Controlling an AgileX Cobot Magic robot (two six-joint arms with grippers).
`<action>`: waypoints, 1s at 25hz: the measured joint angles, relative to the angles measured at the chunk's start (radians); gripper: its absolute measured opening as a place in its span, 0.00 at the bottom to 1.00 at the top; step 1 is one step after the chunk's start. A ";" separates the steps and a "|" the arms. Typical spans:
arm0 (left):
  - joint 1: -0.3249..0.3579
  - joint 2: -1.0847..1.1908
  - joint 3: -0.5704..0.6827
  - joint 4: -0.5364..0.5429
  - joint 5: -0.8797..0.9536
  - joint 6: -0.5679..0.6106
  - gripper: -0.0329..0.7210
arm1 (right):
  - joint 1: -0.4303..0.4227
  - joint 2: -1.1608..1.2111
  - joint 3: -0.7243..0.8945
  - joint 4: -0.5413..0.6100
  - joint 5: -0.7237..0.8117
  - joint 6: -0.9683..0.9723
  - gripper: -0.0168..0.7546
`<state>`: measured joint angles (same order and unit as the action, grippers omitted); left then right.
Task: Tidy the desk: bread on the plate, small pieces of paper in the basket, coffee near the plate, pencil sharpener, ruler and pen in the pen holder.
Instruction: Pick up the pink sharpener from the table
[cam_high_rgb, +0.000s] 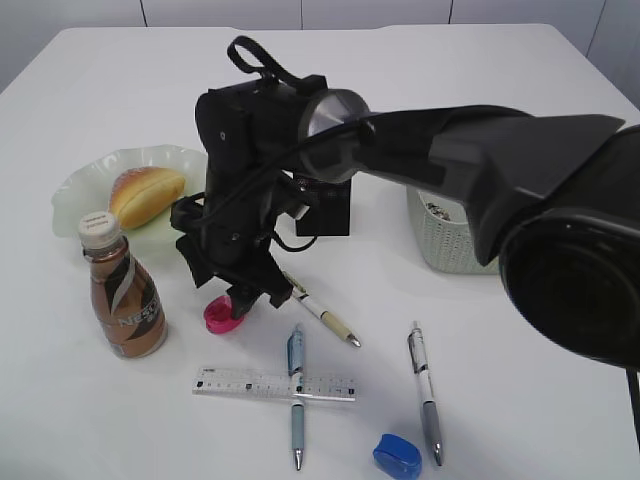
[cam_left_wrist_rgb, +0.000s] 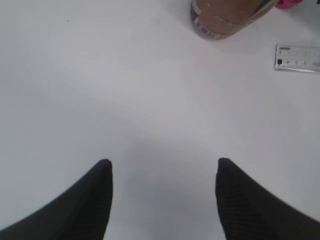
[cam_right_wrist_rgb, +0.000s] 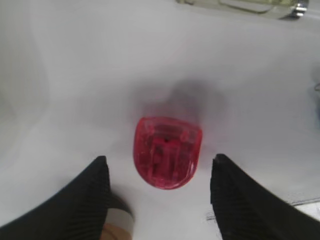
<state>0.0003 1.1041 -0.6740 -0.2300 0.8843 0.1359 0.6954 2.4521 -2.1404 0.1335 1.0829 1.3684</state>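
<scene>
Just below our right claw (cam_right_wrist_rgb: 157, 200) sits the pink sharpener (cam_right_wrist_rgb: 167, 151), centred between its open, empty jaws. Left claw (cam_left_wrist_rgb: 162, 200) hangs open and empty over bare surface (cam_left_wrist_rgb: 100, 90), farther off.

Bare table (cam_high_rgb: 520, 380) flanks the pink sharpener (cam_right_wrist_rgb: 167, 151); coffee bottle (cam_high_rgb: 121, 290) left, cream pen (cam_high_rgb: 322, 311) right stay clear.

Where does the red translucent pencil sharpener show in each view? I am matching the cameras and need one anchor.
Exterior view: red translucent pencil sharpener, lower left of centre, under the right hand.
Left wrist view: only a pink sliver at the top right corner.
Right wrist view: centre, between the open fingers.
Shared landmark: clear plastic ruler.
</scene>
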 joint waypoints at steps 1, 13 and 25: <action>0.000 0.000 0.000 0.000 0.000 0.000 0.68 | 0.000 0.009 0.000 0.004 0.000 0.000 0.63; 0.000 0.000 0.000 -0.001 -0.010 0.000 0.68 | 0.000 0.028 0.000 -0.021 -0.006 0.001 0.63; 0.000 0.000 0.000 -0.002 -0.016 0.000 0.68 | 0.001 0.044 0.000 -0.015 -0.008 0.001 0.59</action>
<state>0.0003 1.1041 -0.6740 -0.2322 0.8682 0.1359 0.6961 2.4957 -2.1404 0.1185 1.0744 1.3693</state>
